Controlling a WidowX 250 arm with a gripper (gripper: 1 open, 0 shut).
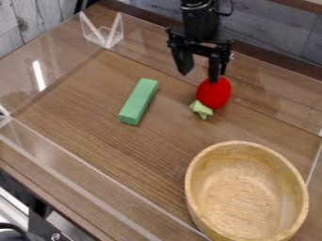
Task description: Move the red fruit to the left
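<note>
The red fruit [212,93] is a small strawberry-like toy with a light-green cap at its lower left, lying on the wooden table right of centre. My gripper [201,68] hangs just above and behind it, fingers spread open, holding nothing. The fruit sits free on the table, below the fingertips.
A flat green block [138,100] lies left of the fruit. A wooden bowl [246,196] fills the front right corner. Clear acrylic walls [38,80] ring the table, with a clear bracket [101,31] at the back left.
</note>
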